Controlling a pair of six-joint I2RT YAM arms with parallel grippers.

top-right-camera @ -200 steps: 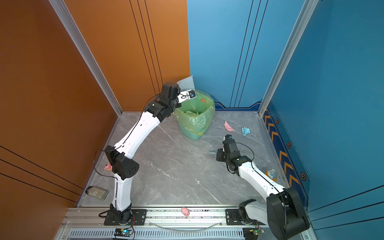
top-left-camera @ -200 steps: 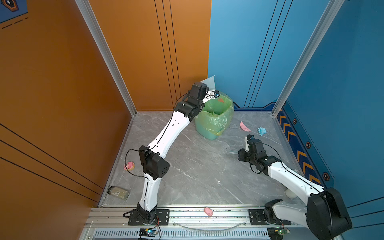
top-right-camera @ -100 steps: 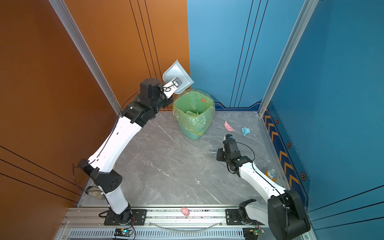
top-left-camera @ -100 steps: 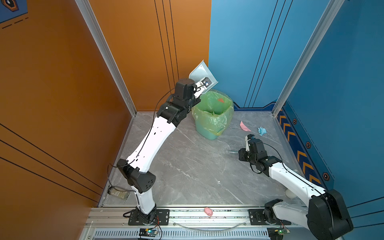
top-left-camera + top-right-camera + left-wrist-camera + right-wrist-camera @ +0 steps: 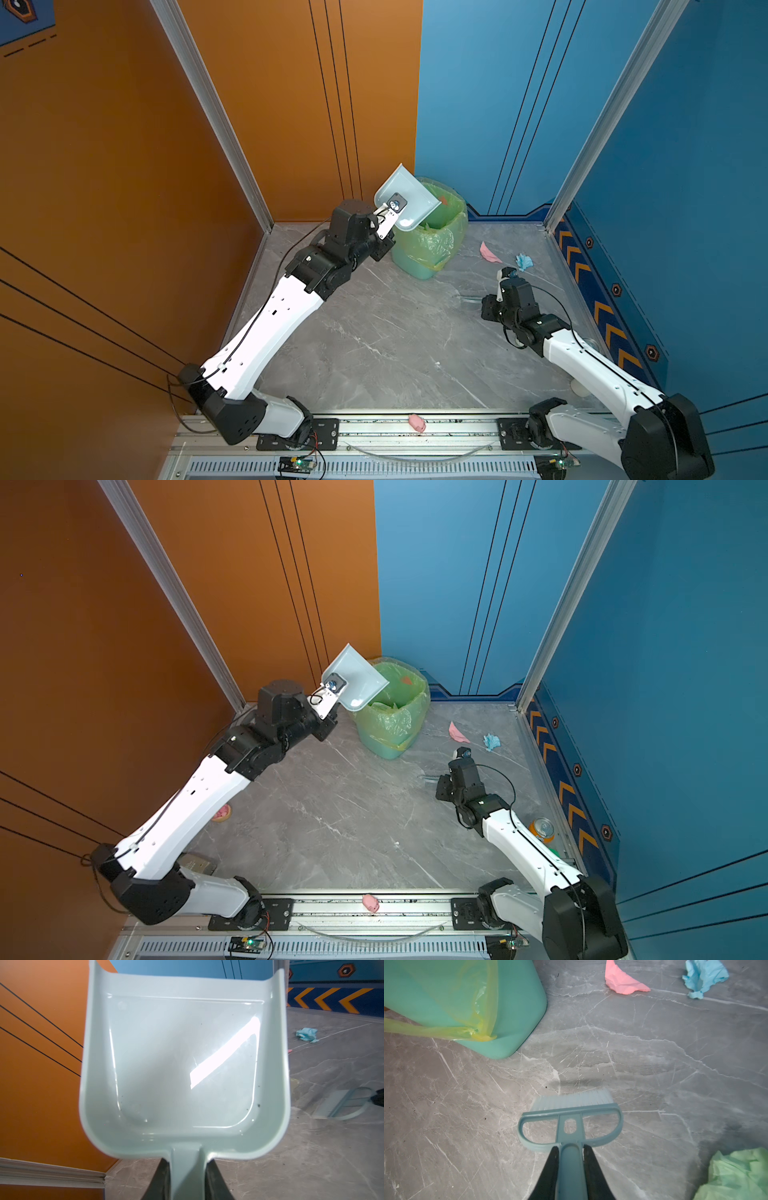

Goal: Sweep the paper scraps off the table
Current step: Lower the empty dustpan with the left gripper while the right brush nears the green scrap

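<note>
My left gripper [image 5: 188,1164] is shut on the handle of a pale dustpan [image 5: 405,199], held tilted in the air over the left rim of the green bin [image 5: 428,249]. The pan [image 5: 182,1064] is empty. My right gripper [image 5: 569,1151] is shut on the handle of a blue brush [image 5: 571,1105], whose bristles rest on the grey table [image 5: 374,353] right of the bin. Beyond the brush lie two paper scraps, a pink one [image 5: 489,253] [image 5: 623,980] and a blue one [image 5: 524,262] [image 5: 704,976]. A pale green scrap [image 5: 737,1174] lies beside the right gripper. An orange scrap [image 5: 406,680] lies in the bin.
The bin has a yellow-green liner [image 5: 390,721] and stands at the back by the wall corner. A pink pig [image 5: 417,422] sits on the front rail. An orange can [image 5: 541,830] stands near the right wall. A small pink thing [image 5: 222,812] lies under my left arm.
My left arm has swung the dustpan up off the bin's mouth, then brought it over to the bin's left rim, its elbow swinging out to the left. The right arm and brush have not moved.
</note>
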